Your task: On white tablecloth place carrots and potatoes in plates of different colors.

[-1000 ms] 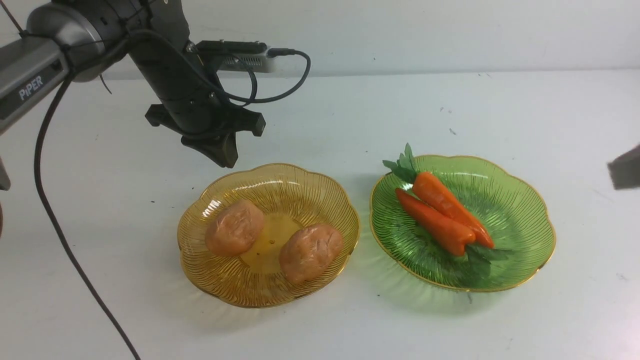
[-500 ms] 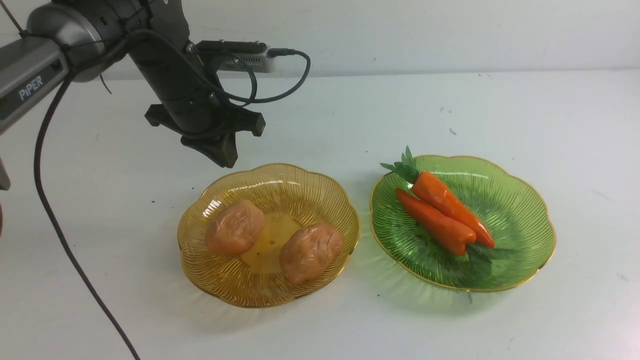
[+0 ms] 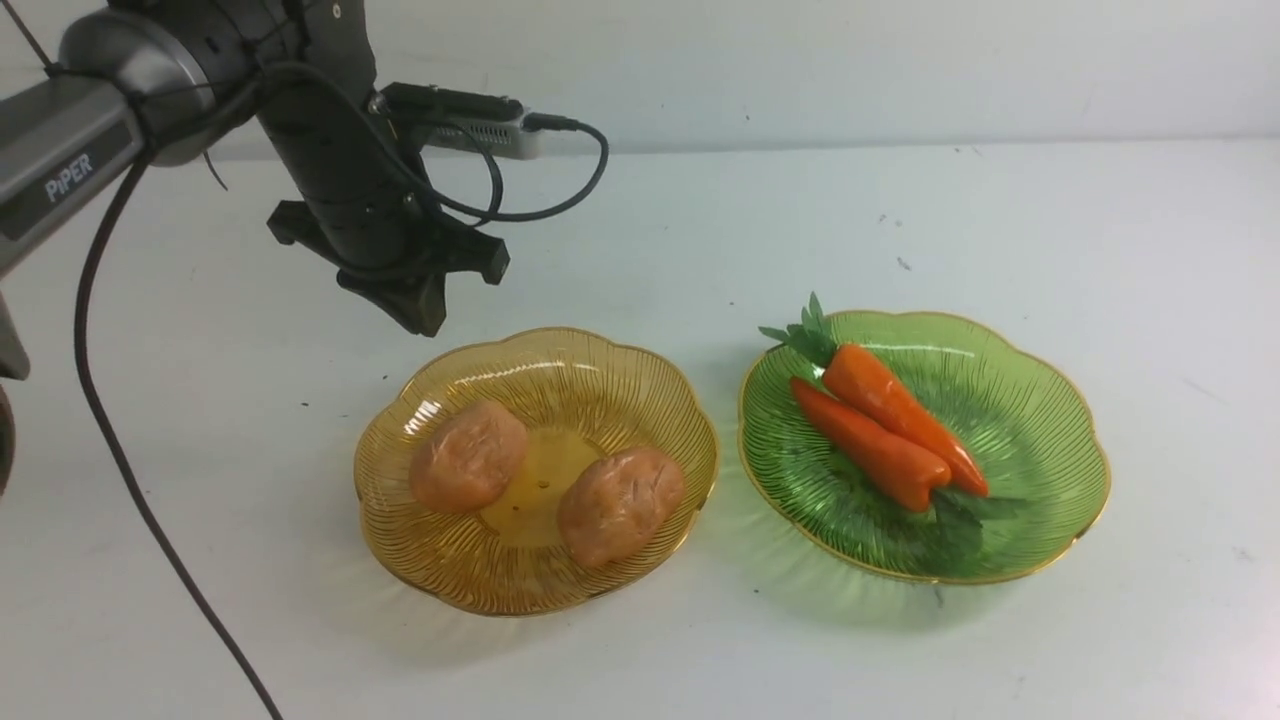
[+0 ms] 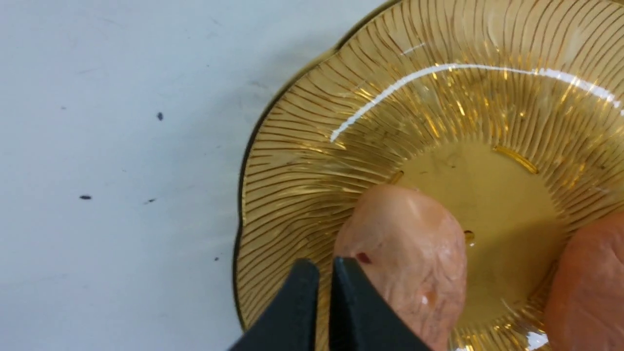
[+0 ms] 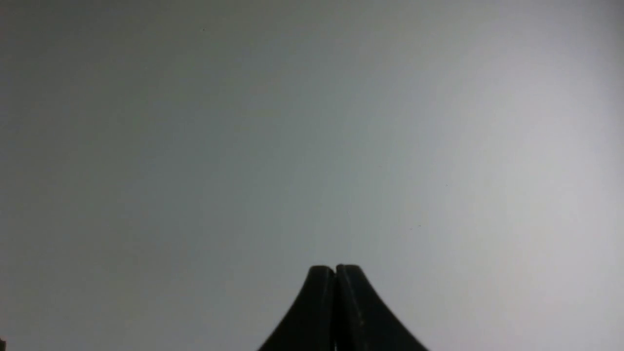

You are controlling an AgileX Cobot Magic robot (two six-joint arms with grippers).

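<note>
The word "PiPER" is read in white letters on the grey link of the left arm at the front view's left edge; no other writing is made out. The left gripper is held above the left part of the amber plate. Its fingers are seen in the left wrist view drawn nearly together with only a thin slit between them, nothing being held.

Both potatoes are found in the amber plate: the rounder potato on the left, the longer potato to its right, a small gap lying between them. In the left wrist view the longer one is cut off by the frame edge.

Both carrots are laid side by side, touching, in the green plate, their leafy tops pointing opposite ways. The two plates stand near each other on the worktop, rims apart.

The right gripper is seen only in its own wrist view, fingers pressed together on nothing, against a blank grey field that cannot be identified.
</note>
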